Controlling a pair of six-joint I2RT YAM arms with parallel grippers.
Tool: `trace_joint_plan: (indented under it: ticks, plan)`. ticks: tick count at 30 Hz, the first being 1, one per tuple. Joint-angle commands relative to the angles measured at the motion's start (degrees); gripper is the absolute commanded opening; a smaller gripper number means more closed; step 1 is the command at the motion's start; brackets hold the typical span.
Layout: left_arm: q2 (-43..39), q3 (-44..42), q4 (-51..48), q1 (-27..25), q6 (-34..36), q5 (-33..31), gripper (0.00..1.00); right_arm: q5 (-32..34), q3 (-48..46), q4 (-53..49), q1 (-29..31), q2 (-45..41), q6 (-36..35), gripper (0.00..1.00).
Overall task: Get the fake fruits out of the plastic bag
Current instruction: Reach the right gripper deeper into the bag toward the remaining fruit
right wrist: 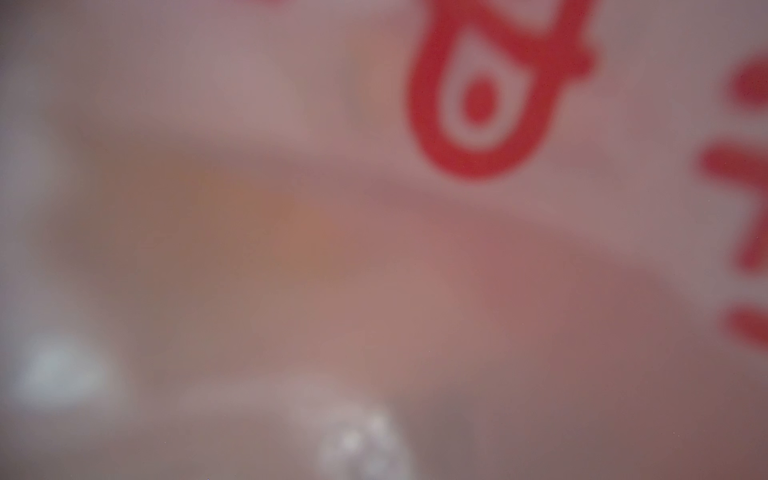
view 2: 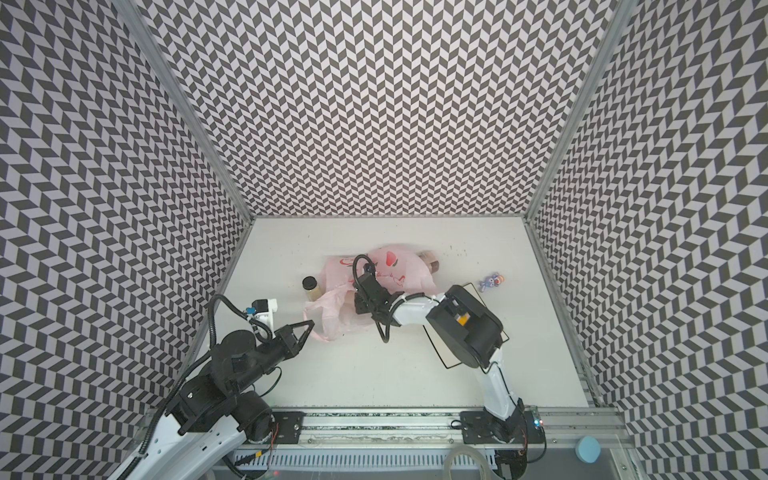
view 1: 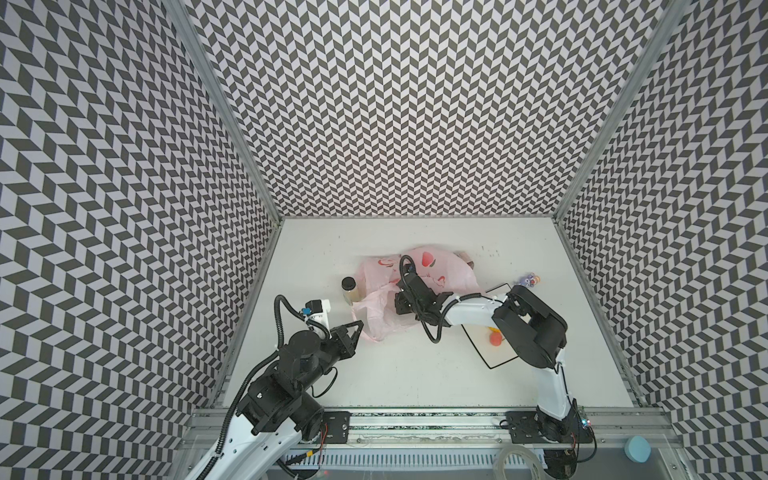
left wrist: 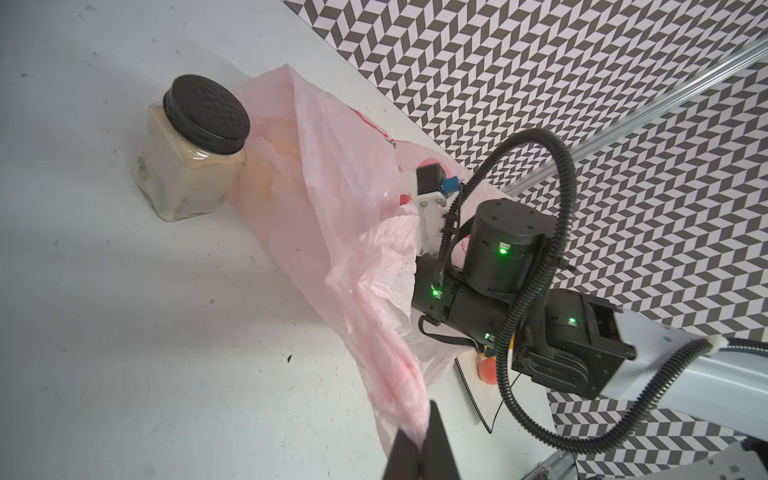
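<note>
Beside the plastic bag (view 1: 432,270), my left gripper (left wrist: 419,436) clamps 1 handle (left wrist: 395,365); right gripper (view 1: 398,308) fishes inside, its opening hidden from me. Next, I judge: lift a fruit clear.

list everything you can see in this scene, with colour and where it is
plastic bag: one, translucent pink with red prints, crumpled, mid-table
plate: one, white with black rim, right of the bag
fake fruits: one pink-red ball on the plate; an orange bit beside it, mostly hidden; none clearly seen in the bag
jar: one, clear with black lid and beige contents, beside the bag's left edge
brownish container: one, behind the bag's far right corner, partly hidden
toy figure: one, purple, right of the bag
round thing: one, light blue, off the table, near right
left gripper: shut on the bag's handle
right gripper: at the bag's mouth, jaws hidden
</note>
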Motion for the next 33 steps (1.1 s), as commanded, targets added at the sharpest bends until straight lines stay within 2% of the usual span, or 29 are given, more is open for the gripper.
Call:
trace_joint_plan:
  ticks: [1, 3, 4, 6, 7, 9, 13, 16, 18, 22, 28, 33]
  plan:
    - [-1.56, -0.13, -1.24, -0.26, 1.29, 2.02, 0.0, -2.0, -4.28, 4.27, -0.02, -6.01, -0.88, 0.15]
    - [-2.06, -0.17, -1.21, -0.25, 1.5, 3.65, 0.0, -2.37, -6.53, 4.91, -0.11, -7.75, -0.29, 0.17]
    - [-2.07, -0.2, -1.09, -0.25, 1.56, 4.07, 0.0, -2.57, -6.69, 5.06, -0.1, -8.17, -0.16, 0.23]
    - [-1.58, -0.2, -0.92, -0.25, 1.71, 4.26, 0.0, -3.25, -6.04, 6.07, -0.17, -8.19, 0.01, 0.47]
    - [-1.32, -0.08, -0.76, -0.25, 1.91, 4.2, 0.0, -3.55, -5.44, 6.58, -0.1, -7.95, 0.05, 0.54]
    - [-0.48, 0.6, -0.76, -0.3, 2.13, 4.11, 0.0, -4.07, -3.01, 7.71, -0.15, -6.39, -0.01, 0.62]
    - [0.43, 1.91, 0.17, -0.25, 2.78, 4.17, 0.0, -5.01, 1.11, 11.28, -0.02, -1.99, -1.51, 0.67]
    - [1.2, 3.15, 0.66, -0.25, 3.37, 4.34, 0.0, -4.99, 1.32, 17.1, 0.06, 0.78, -8.85, 0.7]
    - [1.91, 3.93, 0.84, -0.21, 3.96, 4.6, 0.0, -5.48, 0.05, 22.08, 0.16, 1.99, -16.85, 0.71]
    - [3.43, 4.87, 1.83, -0.25, 4.93, 5.32, 0.0, -6.28, -0.47, 26.3, 0.14, 4.43, -26.27, 0.72]
    - [5.52, 6.08, 3.16, -0.25, 6.19, 6.83, 0.0, -8.33, 1.51, 27.97, 0.33, 6.69, -32.86, 0.73]
    - [7.22, 7.97, 4.28, -0.25, 7.77, 9.41, 0.0, -6.73, 5.2, 25.49, 0.33, 9.3, -36.53, 0.73]
